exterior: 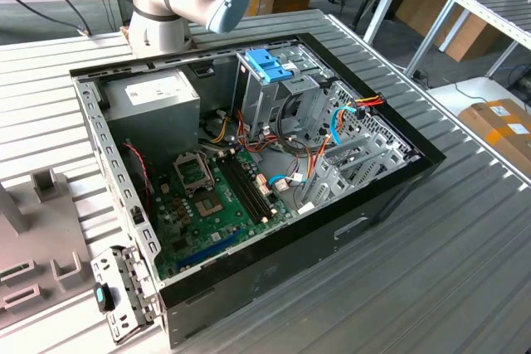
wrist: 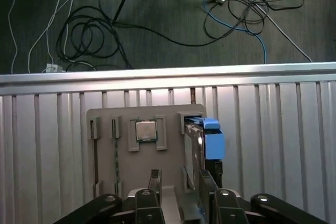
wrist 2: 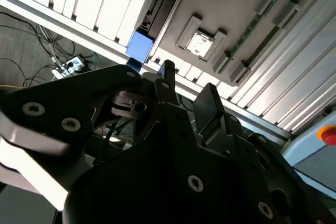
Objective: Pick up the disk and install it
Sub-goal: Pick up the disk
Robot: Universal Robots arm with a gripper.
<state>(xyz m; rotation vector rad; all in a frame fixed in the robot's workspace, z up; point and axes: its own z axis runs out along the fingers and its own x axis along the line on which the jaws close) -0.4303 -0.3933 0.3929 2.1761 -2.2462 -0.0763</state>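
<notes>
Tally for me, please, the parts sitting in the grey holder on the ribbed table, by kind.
Disk: 1
Processor chip: 1
Memory sticks: 2
Total: 4 parts in the grey holder

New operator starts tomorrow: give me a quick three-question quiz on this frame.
1. True or false: the gripper is shut on the disk.
2. The disk is: A) lying flat; B) standing on edge in the grey tray; C) hanging from the gripper.
3. Fill in: the tray's square pocket holds a ____.
Key: 1 false, it is open; 2 B; 3 processor chip.
</notes>
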